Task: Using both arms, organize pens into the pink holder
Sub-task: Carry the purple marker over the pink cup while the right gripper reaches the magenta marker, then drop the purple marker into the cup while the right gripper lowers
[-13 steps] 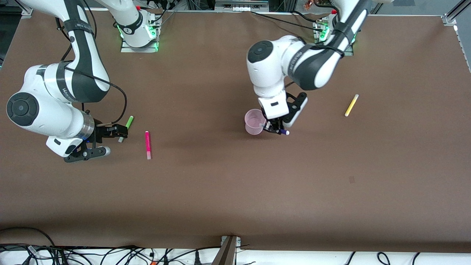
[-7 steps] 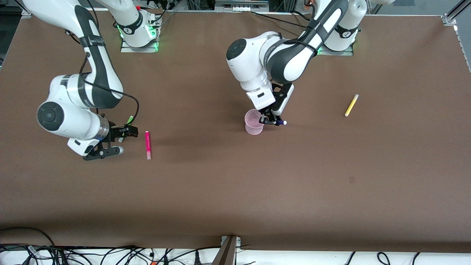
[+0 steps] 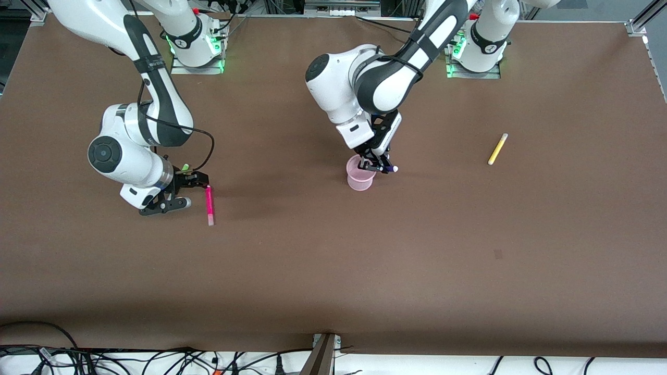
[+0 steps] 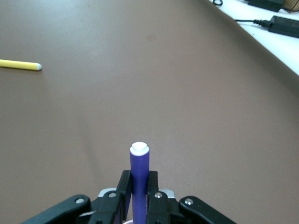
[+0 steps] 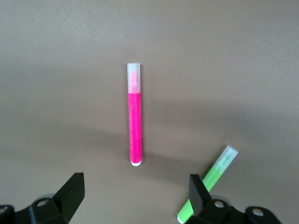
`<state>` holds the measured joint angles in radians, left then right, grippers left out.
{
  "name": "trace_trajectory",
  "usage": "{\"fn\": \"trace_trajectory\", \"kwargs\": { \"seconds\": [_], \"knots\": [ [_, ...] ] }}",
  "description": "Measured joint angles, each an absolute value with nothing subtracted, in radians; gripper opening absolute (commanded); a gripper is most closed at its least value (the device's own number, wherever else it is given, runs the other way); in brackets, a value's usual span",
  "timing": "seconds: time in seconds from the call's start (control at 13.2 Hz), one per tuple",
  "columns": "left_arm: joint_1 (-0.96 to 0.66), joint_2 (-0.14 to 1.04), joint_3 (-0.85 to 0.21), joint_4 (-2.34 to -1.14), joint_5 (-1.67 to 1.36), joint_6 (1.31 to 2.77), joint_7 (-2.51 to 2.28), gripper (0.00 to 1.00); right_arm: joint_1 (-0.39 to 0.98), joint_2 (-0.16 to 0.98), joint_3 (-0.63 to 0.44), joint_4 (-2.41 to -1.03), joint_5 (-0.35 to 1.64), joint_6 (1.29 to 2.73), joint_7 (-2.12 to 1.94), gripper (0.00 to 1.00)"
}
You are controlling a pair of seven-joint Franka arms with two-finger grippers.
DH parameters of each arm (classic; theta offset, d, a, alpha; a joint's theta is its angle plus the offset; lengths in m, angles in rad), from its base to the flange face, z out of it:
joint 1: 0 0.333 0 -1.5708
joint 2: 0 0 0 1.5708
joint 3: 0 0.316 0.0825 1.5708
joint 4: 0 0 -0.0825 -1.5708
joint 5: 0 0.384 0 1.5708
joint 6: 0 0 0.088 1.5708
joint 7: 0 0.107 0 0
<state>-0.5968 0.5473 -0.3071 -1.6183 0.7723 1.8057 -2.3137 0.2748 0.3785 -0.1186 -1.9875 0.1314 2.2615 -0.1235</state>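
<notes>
- Both arms have drawn in: the left gripper [image 3: 379,167] now hangs at the rim of the pink holder [image 3: 359,177], pinching the purple pen [image 4: 138,179].
- The right gripper [image 3: 183,191], fingers spread, has come beside the magenta pen [image 3: 209,204], with the green pen [image 5: 209,182] by one finger.
- The yellow pen [image 3: 497,149] lies well apart, toward the left arm's end.

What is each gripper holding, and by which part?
Left gripper grips the purple pen mid-barrel, over the pink holder. Right gripper is open, holding nothing.
</notes>
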Motion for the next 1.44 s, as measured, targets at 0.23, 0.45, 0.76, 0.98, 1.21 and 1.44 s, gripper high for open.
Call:
{"fn": "trace_trajectory", "kwargs": {
  "seconds": [0.23,0.45,0.76,0.98,1.21,1.44],
  "knots": [
    [-0.617,0.563,-0.304,-1.587,0.789,1.764,-2.315,0.00,0.278,0.389,-0.116,-2.002,0.132,2.274,-0.120,0.94],
    [-0.627,0.601,-0.303,-1.557,0.793,1.754,-2.319,0.00,0.281,0.427,-0.114,-2.006,0.133,2.293,-0.115,0.89],
    [-0.640,0.632,-0.303,-1.547,0.805,1.751,-2.336,0.35,0.282,0.466,-0.114,-2.006,0.159,2.308,-0.110,0.76],
    [-0.647,0.632,-0.303,-1.543,0.806,1.749,-2.337,0.78,0.284,0.482,-0.114,-2.005,0.168,2.315,-0.110,0.75],
    [-0.650,0.632,-0.302,-1.539,0.806,1.748,-2.336,0.90,0.284,0.485,-0.114,-2.005,0.169,2.315,-0.110,0.67],
    [-0.637,0.623,-0.290,-1.501,0.809,1.744,-2.274,0.93,0.285,0.494,-0.114,-2.005,0.169,2.318,-0.110,0.65]
  ]
}}
